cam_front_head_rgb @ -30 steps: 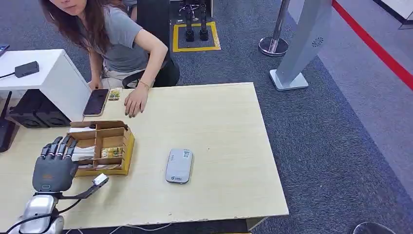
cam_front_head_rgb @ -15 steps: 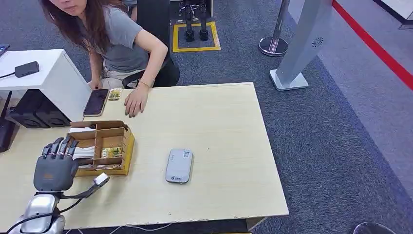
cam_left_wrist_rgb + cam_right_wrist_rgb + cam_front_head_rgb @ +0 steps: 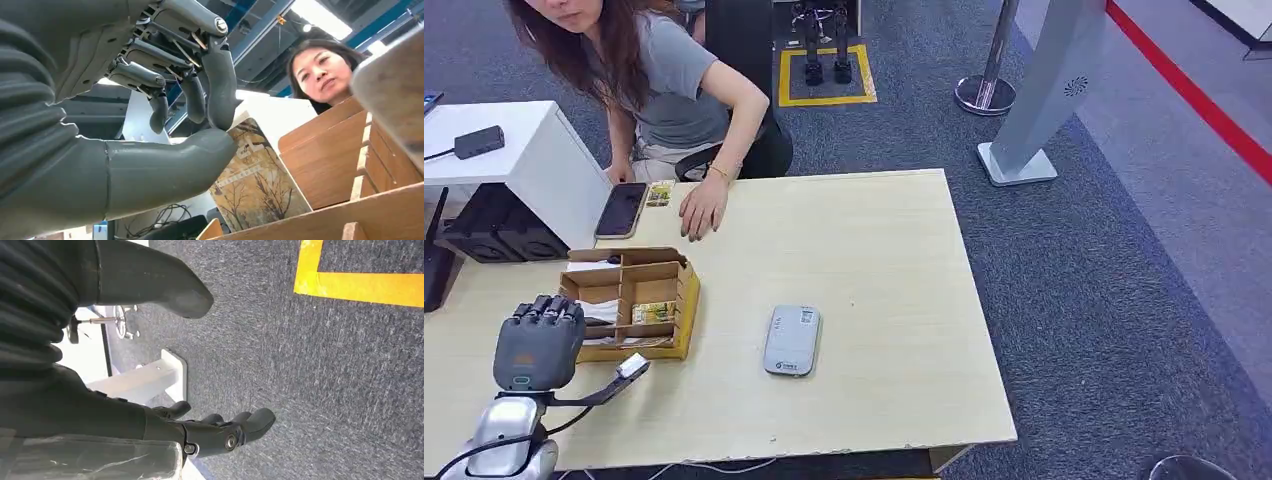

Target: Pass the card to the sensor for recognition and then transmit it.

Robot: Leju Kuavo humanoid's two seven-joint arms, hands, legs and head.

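My left hand (image 3: 537, 342) hovers over the near-left part of the brown cardboard box (image 3: 639, 272), fingers curled down into it. In the left wrist view the thumb and a finger of that hand (image 3: 200, 125) meet on the upper edge of a card (image 3: 255, 182) printed with bare trees, which stands upright against the box divider (image 3: 325, 160). The grey card sensor (image 3: 791, 340) lies flat on the table to the right of the box. My right hand (image 3: 215, 432) hangs over grey carpet, fingers apart and holding nothing.
A person sits at the table's far side, one hand (image 3: 701, 212) resting on the wood beside a phone (image 3: 621, 209) and a small card (image 3: 660, 193). Another card (image 3: 653, 312) lies in the box. A white cabinet (image 3: 524, 160) stands at the left.
My left hand's fingers, stretched over the box a second ago, have curled down and closed on the card. The person, sensor and box have not moved.
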